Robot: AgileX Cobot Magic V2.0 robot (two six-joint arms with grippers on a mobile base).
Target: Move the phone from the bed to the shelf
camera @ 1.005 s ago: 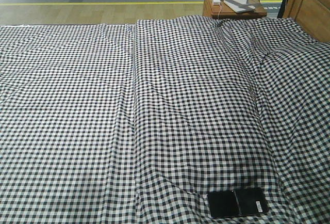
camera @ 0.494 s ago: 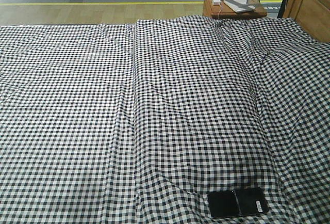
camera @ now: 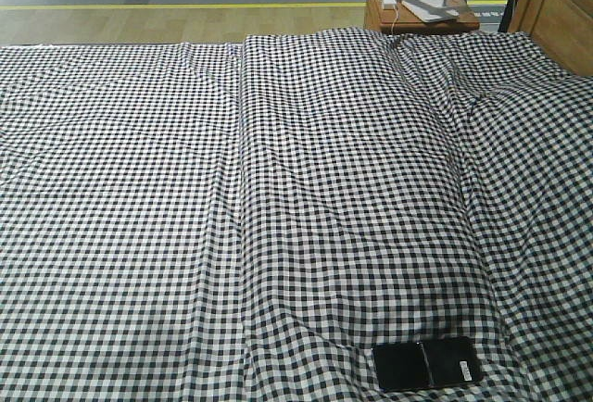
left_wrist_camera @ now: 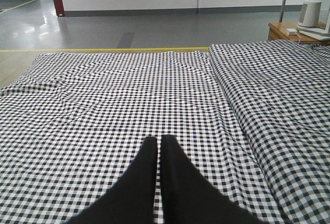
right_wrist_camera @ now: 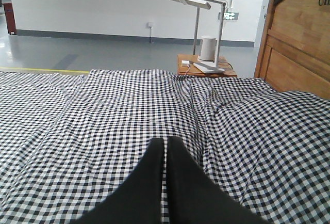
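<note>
Left claw (left_wrist_camera: 159, 142): clenching on nothing, hovering low over the bed (camera: 139, 189), probably because no reach is under way.
Right claw (right_wrist_camera: 165, 142): likewise clenching empty, pointing toward the far bedside table (right_wrist_camera: 225, 73).
Phone (camera: 428, 363): lying flat on the checked sheet at the near right edge, apart from both claws; neither wrist view is showing it.
Shelf: the bedside table beyond the bed's far edge.
Next move: the right claw is probably sitting nearer the phone, so it is likely needing to open first.
</note>
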